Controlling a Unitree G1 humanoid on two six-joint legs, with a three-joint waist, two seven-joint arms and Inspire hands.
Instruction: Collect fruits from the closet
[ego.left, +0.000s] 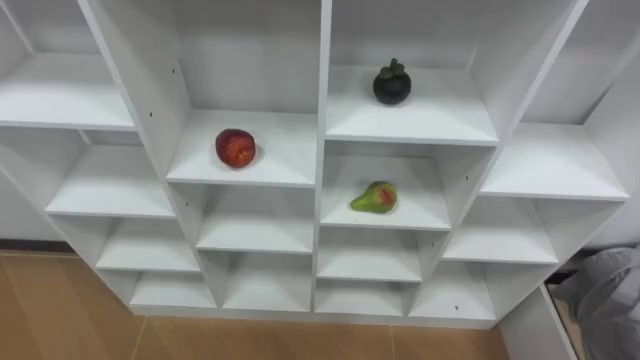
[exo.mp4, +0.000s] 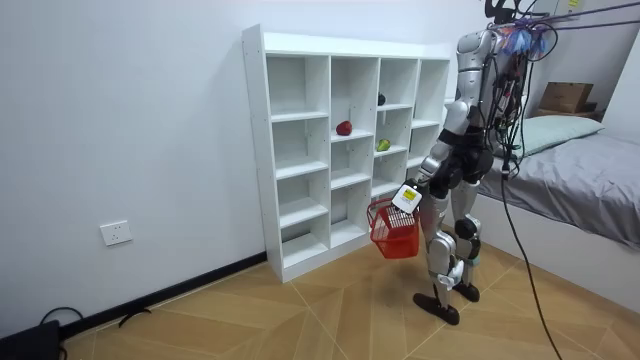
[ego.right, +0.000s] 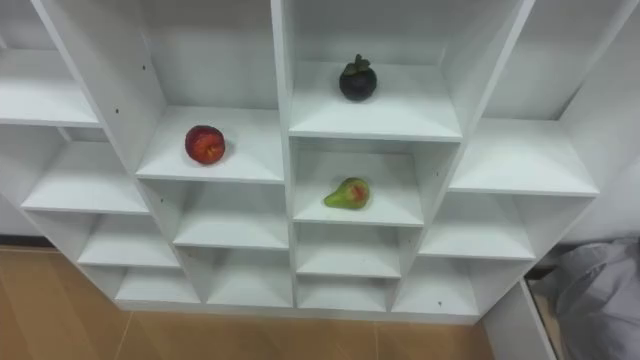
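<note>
Room view showed the robot standing before the white closet (exo.mp4: 256, 150), its left hand (exo.mp4: 405, 198) clamped on a red basket (exo.mp4: 396, 236). An apple (ego.left: 236, 148), a mangosteen (ego.left: 392, 84) and a green fruit (ego.left: 375, 197) sat mid-shelf in separate compartments.

Silver-grey humanoid frame, dark at waist and hip joints, dark head. Bundle of dark cables down the back, 1 trailing to the floor; coloured straps at the shoulders. White tag, perhaps yellow-marked, behind the left hand (exo.mp4: 407, 197).
</note>
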